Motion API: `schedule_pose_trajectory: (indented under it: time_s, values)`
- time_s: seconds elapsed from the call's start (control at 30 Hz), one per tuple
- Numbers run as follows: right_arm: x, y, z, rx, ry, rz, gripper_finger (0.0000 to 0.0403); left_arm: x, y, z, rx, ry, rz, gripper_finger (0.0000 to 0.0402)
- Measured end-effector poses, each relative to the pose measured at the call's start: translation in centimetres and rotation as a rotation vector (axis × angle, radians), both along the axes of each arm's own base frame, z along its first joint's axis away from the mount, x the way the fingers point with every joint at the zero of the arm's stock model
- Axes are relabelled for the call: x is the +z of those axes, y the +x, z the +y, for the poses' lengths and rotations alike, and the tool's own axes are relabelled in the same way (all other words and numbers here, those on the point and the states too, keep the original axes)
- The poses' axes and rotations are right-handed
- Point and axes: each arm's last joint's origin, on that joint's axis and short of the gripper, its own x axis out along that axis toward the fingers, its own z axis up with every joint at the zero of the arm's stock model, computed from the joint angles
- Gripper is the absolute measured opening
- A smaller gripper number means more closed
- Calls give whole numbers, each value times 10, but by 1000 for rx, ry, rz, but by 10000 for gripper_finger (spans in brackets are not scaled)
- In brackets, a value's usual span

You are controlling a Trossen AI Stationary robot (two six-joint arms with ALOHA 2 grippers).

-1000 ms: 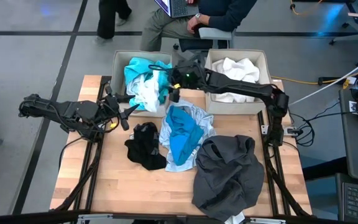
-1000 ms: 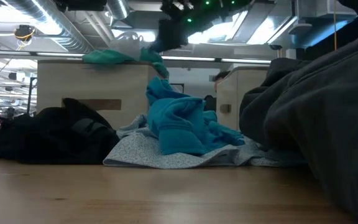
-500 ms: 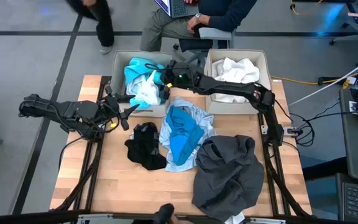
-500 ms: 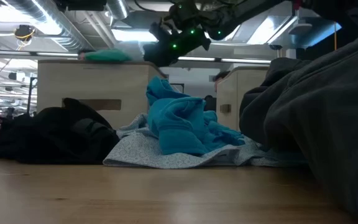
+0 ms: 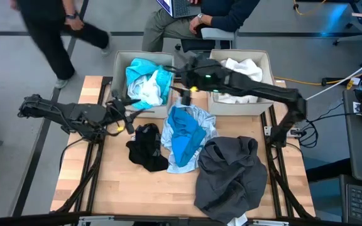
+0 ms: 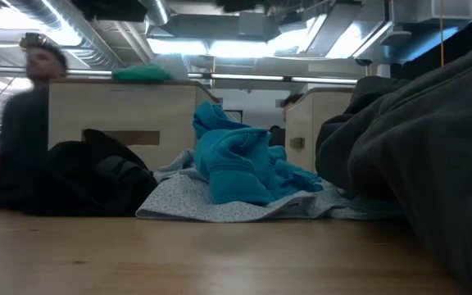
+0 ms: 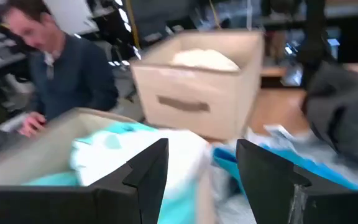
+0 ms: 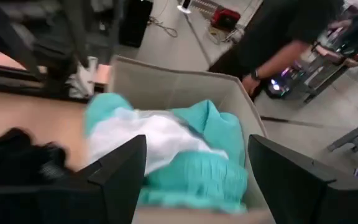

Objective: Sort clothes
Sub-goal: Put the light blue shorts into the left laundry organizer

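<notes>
Two end effectors stand released and empty, the right end effector [image 5: 182, 95] between the bins, the left end effector [image 5: 127, 112] beside the black garment [image 5: 147, 145], apparently because turquoise clothes [image 5: 144, 76] already fill the left bin [image 5: 119, 63] while the grey garment [image 5: 231, 177] awaits sorting on the counter [image 5: 118, 188].

Two beige bins [image 5: 121, 63] [image 5: 266, 63] on a wooden table [image 5: 118, 188] (a person [image 5: 49, 28] walks past, another [image 5: 193, 22] sits).
</notes>
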Motion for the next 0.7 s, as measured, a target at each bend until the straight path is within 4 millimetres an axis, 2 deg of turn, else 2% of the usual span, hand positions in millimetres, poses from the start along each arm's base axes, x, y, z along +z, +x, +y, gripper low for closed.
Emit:
schedule_pose_trajectory:
  time_s: [0.13, 0.33, 0.57, 0.7]
  values:
    - [13, -38, 23, -9, 58, 127, 280, -12, 16, -5, -23, -32, 55, 180]
    - [7, -75, 49, -69, 98, 279, 280, -19, 24, -4, -1, -53, 85, 180]
    - [-27, -96, 70, -87, 74, 343, 280, -37, 19, 18, 202, -207, 154, 180]
    - [-45, -102, 75, -96, 55, 325, 280, -33, 20, 40, 326, -219, 99, 180]
